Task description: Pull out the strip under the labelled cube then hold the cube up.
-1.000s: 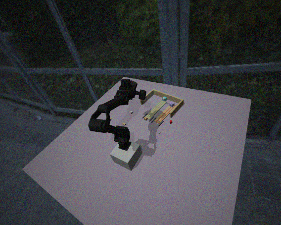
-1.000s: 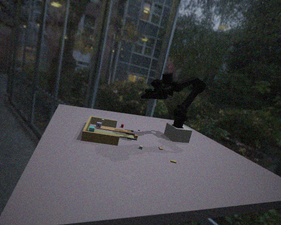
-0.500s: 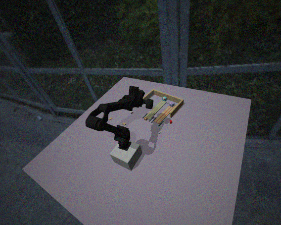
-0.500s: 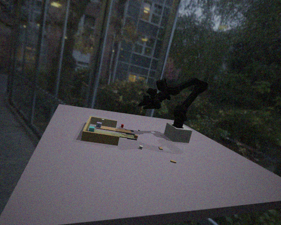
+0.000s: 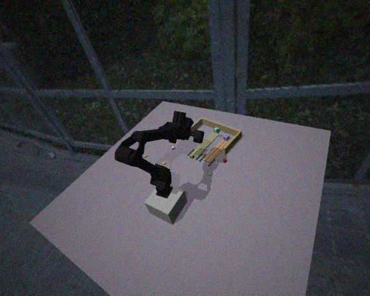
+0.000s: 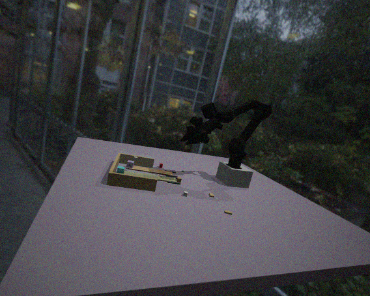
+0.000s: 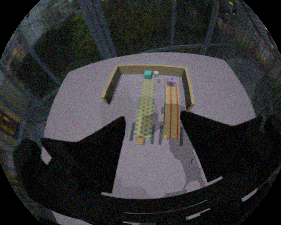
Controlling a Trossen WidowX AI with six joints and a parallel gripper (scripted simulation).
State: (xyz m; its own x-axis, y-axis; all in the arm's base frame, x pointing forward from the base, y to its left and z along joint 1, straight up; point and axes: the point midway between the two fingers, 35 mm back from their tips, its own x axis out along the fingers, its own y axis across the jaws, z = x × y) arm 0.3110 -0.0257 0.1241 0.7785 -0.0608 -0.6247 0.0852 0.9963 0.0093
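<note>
A low wooden three-walled frame [image 5: 213, 122] [image 6: 131, 182] [image 7: 112, 84] holds two strips running out of its open side. A green strip [image 5: 204, 143] [image 6: 148, 176] [image 7: 145, 111] carries a teal cube [image 5: 217, 130] [image 6: 120, 169] [image 7: 148, 75] at its far end. An orange strip [image 5: 216, 150] [image 6: 151, 170] [image 7: 171, 111] carries a purple cube [image 5: 226, 137] [image 6: 130, 163] [image 7: 171, 82]. I cannot make out a label on either cube. My gripper [image 5: 198, 136] [image 6: 187, 139] [image 7: 152, 117] is open and empty, hanging high above the strips' near ends and pointing towards the frame.
A small red object [image 5: 225, 160] [image 6: 161, 165] stands beside the orange strip. A small white bit [image 5: 173, 147] [image 6: 185, 193] and two tan bits [image 5: 163, 162] [image 6: 228, 212] lie on the table near the arm's base block [image 5: 165, 205] [image 6: 234, 176].
</note>
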